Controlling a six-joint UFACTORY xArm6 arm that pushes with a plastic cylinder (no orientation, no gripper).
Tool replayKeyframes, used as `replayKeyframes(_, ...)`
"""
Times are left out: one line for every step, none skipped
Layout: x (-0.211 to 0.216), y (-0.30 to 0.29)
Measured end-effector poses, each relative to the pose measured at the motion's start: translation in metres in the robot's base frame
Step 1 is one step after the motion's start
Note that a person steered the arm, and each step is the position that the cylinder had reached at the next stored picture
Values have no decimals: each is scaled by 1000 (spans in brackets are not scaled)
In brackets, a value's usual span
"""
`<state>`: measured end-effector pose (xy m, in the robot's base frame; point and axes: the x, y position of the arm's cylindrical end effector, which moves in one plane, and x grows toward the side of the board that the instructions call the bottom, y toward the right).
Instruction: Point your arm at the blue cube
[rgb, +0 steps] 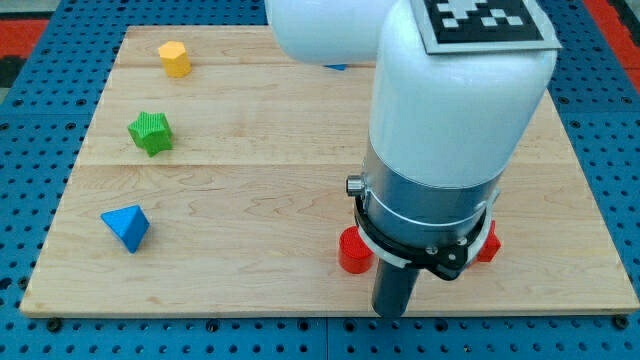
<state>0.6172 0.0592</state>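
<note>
A: Where's my tip rn?

B: Near the view's bottom edge of the table, right of centre. A red block, looks like a cylinder, sits just to its left. Another red block pokes out on the right of the arm, mostly hidden, shape unclear.

A: And the blue cube?

B: Only a sliver of blue shows at the view's top, under the white arm body. Prob that's the cube, but can't confirm shape; it's nearly all covered. It's well apart from the tip, across the table.

A: Pincer state?

B: No pincer on this rig, just the rod, so nothing to read as open or closed.

A: Other stuff?

B: Blue pyramid-ish block at lower left, green star mid left, yellow block upper left. All far from the tip.

A: Risks?

B: Imo two. First, mixing up the targets: the blue pyramid is in plain sight and the cube isn't. Second, swinging left as I leave would knock the nearby red cylinder. Also, coming in too fast would shove the cube off the table's top edge, since it sits close to it.
</note>
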Motion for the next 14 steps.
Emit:
replayKeyframes(0, 0)
replayKeyframes(0, 4)
replayKeyframes(0, 8)
replayKeyframes(0, 8)
replayKeyframes(0, 35)
replayKeyframes(0, 120)
replayKeyframes(-26, 168)
replayKeyframes(-48, 183)
replayKeyframes(-49, 165)
replayKeyframes(-50, 164)
replayKeyframes(-49, 163)
replayKeyframes(-49, 164)
replayKeyframes(-49, 168)
replayKeyframes(-50, 174)
